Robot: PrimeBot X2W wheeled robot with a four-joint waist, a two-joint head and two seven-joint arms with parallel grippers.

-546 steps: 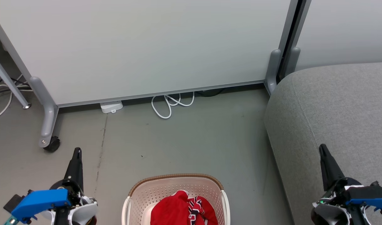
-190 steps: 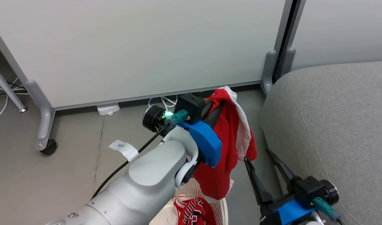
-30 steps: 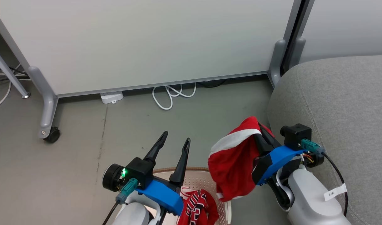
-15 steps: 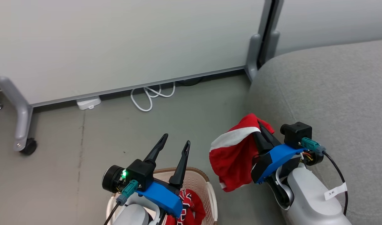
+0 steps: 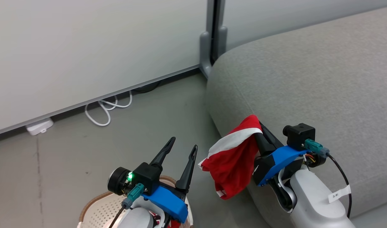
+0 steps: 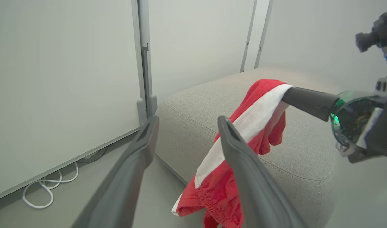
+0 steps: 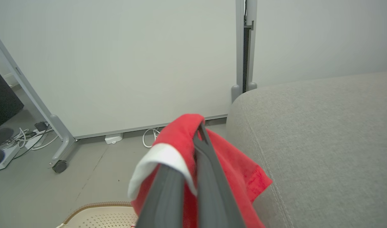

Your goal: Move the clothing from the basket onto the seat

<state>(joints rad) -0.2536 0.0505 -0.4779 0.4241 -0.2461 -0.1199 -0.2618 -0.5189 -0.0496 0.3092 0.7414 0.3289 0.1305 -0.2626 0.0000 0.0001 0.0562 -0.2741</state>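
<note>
Right claw (image 5: 259, 130) clamped on red white-banded clothing (image 5: 234, 158) hanging left of it, seat (image 5: 307, 79) just right; left claw (image 5: 184, 142) spread empty, basket (image 5: 96, 207) beneath.

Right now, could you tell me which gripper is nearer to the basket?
Left. The left gripper hangs open above the far rim of the basket; the right gripper, shut on the red garment, is farther off beside the edge of the seat.

The soft red garment with a white band (image 5: 234, 164) drapes over the right gripper (image 7: 196, 134), hiding one fingertip. Below the left gripper (image 5: 184, 143), the cream perforated plastic basket (image 5: 96, 207) is cut by the head view's bottom edge, its contents mostly behind that arm. The white tag (image 5: 339, 193) behind the right gripper has unreadable print.
</note>
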